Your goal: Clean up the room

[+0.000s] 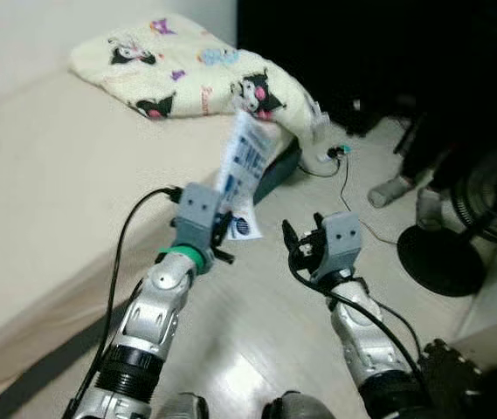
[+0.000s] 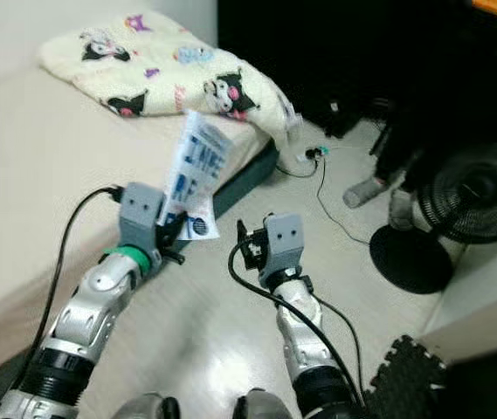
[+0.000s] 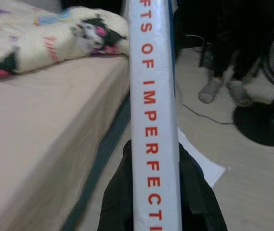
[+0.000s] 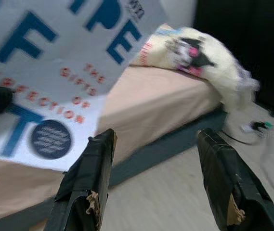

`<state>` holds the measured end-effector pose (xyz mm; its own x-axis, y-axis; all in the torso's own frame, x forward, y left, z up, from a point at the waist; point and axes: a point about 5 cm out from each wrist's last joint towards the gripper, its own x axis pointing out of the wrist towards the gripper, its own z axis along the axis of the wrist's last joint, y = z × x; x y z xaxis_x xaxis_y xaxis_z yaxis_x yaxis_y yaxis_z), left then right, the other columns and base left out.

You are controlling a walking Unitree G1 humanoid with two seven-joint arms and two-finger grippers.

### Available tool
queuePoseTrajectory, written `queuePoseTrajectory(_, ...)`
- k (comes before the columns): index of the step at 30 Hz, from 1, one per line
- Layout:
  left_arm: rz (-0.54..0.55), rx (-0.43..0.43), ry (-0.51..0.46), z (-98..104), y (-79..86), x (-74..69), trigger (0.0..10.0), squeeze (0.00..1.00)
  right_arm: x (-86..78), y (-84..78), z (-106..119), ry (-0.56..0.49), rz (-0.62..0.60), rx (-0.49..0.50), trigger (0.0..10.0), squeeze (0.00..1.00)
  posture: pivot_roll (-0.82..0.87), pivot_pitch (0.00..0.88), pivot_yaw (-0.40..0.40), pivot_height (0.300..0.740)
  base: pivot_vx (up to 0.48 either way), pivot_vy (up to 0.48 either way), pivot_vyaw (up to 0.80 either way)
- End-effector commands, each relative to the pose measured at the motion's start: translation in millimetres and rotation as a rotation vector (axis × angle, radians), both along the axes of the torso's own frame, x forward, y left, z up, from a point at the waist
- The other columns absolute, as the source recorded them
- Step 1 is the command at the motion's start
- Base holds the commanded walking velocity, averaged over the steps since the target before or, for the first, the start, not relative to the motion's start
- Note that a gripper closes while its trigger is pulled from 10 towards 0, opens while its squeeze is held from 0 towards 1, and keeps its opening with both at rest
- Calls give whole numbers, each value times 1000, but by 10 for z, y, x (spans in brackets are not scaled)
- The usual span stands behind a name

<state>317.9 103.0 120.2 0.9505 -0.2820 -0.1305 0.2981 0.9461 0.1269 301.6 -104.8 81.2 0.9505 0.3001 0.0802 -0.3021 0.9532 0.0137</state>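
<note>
One book [image 1: 244, 170] is pinched upright at its lower spine by the left gripper [image 1: 216, 229] over the floor beside the bed [image 1: 47, 192], prob. for carrying off w/ cover clear; right gripper [image 4: 156, 178] hangs spread, empty.

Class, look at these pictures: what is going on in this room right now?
A humanoid robot stands on a pale floor beside a bed. Its left gripper is shut on a white book with blue and red lettering, held upright above the floor by the bed's edge. Its right gripper is raised nearby, jaws open and empty. A cartoon-print blanket lies bunched on the bed, and a black fan stands on the floor to the right.
</note>
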Motion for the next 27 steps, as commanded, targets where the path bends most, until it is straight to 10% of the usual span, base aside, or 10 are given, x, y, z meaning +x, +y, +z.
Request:
queuePoseTrajectory(1,36,15,-11,13,54,12,10000,0,-6,10,-11,7,14,12,10000,0,-5,14,49,725,0,0,775)
queuePoseTrajectory(27,11,99,27,-162,195,8,10000,0,-54,105,-174,76,86,9,10000,0,-6,3,54,725,0,0,757)
